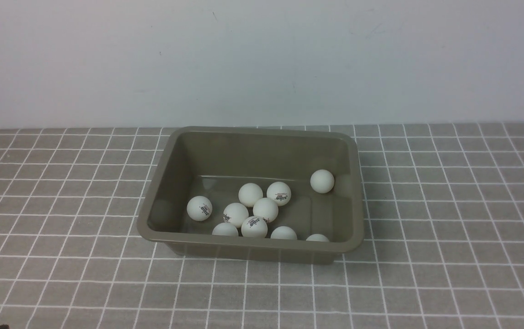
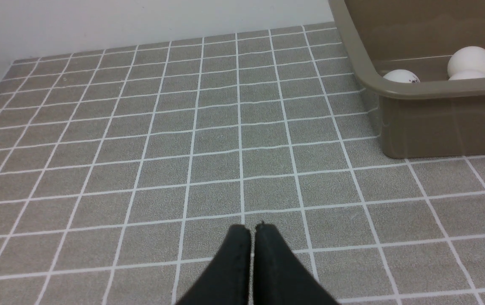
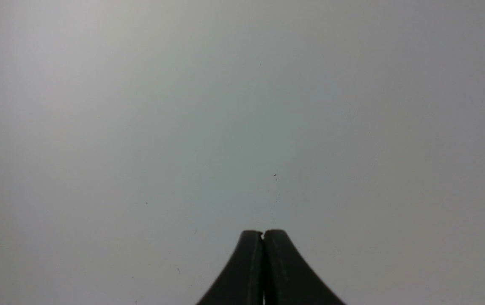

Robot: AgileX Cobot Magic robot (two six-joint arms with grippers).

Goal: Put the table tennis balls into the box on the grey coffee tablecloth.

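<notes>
Basically done, by my read. Near to far:

Left gripper [image 2: 252, 231]: jaws pressed together, nothing between them, hanging low over bare cloth well to the left of and nearer than the box's near-left corner. Barely in the front view, if at all.

Right gripper [image 3: 263, 234]: jaws together too, empty. Its wrist view shows only a blank pale surface, probably the wall [image 1: 262, 59], so it is pointed away from the work. Not in the front view.

Grey coffee tablecloth [image 1: 61, 283]: every visible square around the box is bare in the front and left wrist views. No stray balls on the cloth that I can see.

Box [image 1: 243, 249]: one, sitting upright on the cloth, centre of the front view, open top.

Table tennis balls [image 1: 265, 209]: ten counted, all inside the box on its floor.
- three half hidden behind the near rim
- one with logo just behind them
- one with logo alone toward the left wall
- four more in the central cluster, touching or nearly so
- one alone by the far-right corner

Left wrist view shows parts of five of them over the rim.

Judgement: placing step complete, nothing left to pick. Only caveat: cloth outside the camera views can't be checked.
</notes>
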